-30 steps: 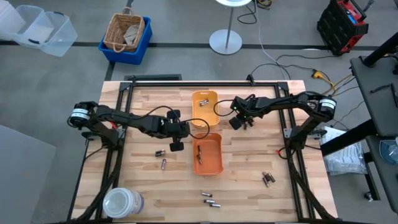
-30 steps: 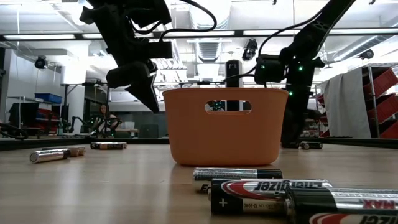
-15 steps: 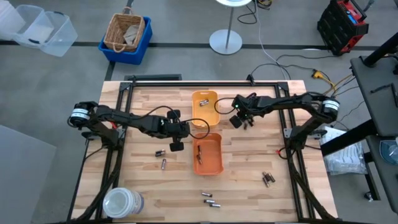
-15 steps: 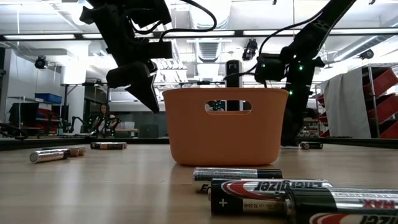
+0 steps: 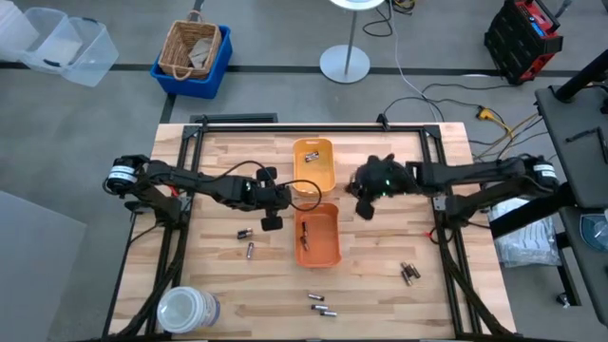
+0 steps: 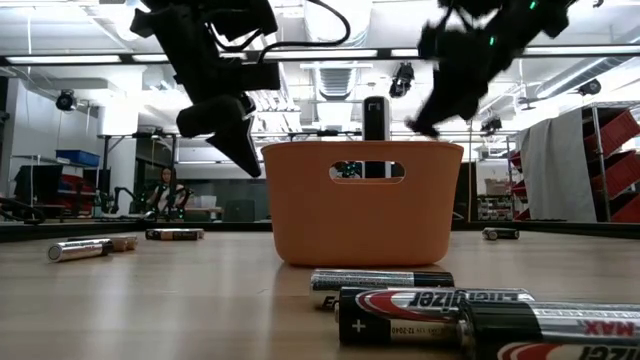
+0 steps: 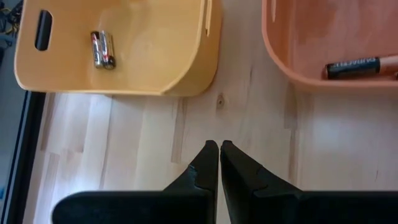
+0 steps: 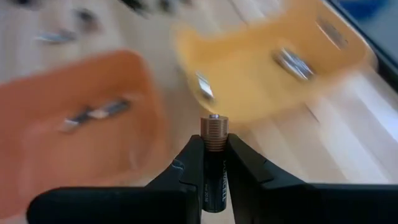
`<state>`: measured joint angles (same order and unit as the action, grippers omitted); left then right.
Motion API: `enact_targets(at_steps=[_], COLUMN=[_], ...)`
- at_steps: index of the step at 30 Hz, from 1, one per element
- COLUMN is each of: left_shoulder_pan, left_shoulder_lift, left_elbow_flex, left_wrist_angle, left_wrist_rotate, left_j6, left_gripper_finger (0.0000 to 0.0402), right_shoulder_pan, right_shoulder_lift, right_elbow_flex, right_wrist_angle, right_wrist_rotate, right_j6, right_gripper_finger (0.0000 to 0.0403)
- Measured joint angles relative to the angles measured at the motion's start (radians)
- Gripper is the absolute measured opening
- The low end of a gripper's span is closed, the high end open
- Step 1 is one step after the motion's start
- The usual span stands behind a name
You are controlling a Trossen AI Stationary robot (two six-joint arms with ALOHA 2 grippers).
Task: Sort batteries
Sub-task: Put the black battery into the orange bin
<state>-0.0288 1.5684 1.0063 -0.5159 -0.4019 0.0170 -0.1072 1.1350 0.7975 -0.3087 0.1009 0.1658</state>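
Clamped upright between the fingers of the right gripper (image 8: pixel 214 163): one black battery (image 8: pixel 213 167) with a copper-coloured top and a small silver nub. Held above the bare wood just right of the two trays, by the gap between them, in the high view. Printed lettering on the body, too small to read.

Left gripper (image 7: pixel 219 154) pressed shut on nothing, poised over the table just left of the orange tray (image 5: pixel 321 249), near its far end.

In the yellow-orange tray (image 5: pixel 314 173): two small silver cells lying side by side (image 7: pixel 103 49). In the orange tray: at least one black-and-copper battery (image 7: pixel 362 66); possibly more, though the blurred right wrist view leaves that unclear.

Loose on the table (image 5: pixel 220 289): a pair left of the orange tray (image 5: pixel 247 241), three near the front edge (image 5: pixel 322 303), a small cluster at front right (image 5: pixel 408 274). From the low view, large black ones with red and silver labels in the foreground (image 6: pixel 440 304).

Pale wooden planks, framed by black rails. A clear round container (image 5: pixel 186 312) at the front left corner. Beyond the table on a grey floor: a wicker basket (image 5: pixel 191 47) in a blue bin, clear plastic tubs (image 5: pixel 59 42), a white lamp base (image 5: pixel 344 64). Workshop shelving and ceiling strip lights in the background, and a seated person (image 6: pixel 166 190) far off.
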Motion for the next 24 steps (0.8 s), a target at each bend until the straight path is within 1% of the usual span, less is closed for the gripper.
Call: enact_targets(at_steps=[3, 6, 9, 11, 13, 14, 19, 24], left_shoulder_pan=[0.0, 0.0, 0.0, 0.0, 0.0, 0.0, 0.0, 0.0], left_shoulder_lift=[0.0, 0.0, 0.0, 0.0, 0.0, 0.0, 0.0, 0.0], left_elbow_flex=[0.009, 0.014, 0.014, 0.014, 0.014, 0.014, 0.014, 0.014], left_wrist_angle=[0.0, 0.0, 0.0, -0.001, -0.001, -0.001, -0.009, -0.01], left_wrist_rotate=[0.0, 0.0, 0.0, 0.0, 0.0, 0.0, 0.0, 0.0], left_j6=[0.0, 0.0, 0.0, 0.0, 0.0, 0.0, -0.001, -0.004], left_gripper_finger=[0.0, 0.0, 0.0, 0.0, 0.0, 0.0, 0.0, 0.0], right_shoulder_pan=[0.088, 0.16, 0.203, 0.208, 0.208, 0.208, 0.205, 0.203], right_shoulder_lift=[0.016, 0.056, 0.117, 0.167, 0.22, 0.244, 0.354, 0.41], right_elbow_flex=[0.0, -0.016, -0.044, -0.065, -0.079, -0.08, -0.082, -0.082], right_wrist_angle=[0.107, 0.272, 0.495, 0.65, 0.754, 0.775, 0.771, 0.772], right_wrist_rotate=[-0.009, -0.046, -0.135, -0.213, -0.253, -0.261, -0.263, -0.242], right_j6=[-0.057, -0.161, -0.241, -0.261, -0.273, -0.281, -0.282, -0.245], right_gripper_finger=[0.0036, 0.0036, 0.004, 0.0048, 0.005, 0.0049, 0.0044, 0.0062])
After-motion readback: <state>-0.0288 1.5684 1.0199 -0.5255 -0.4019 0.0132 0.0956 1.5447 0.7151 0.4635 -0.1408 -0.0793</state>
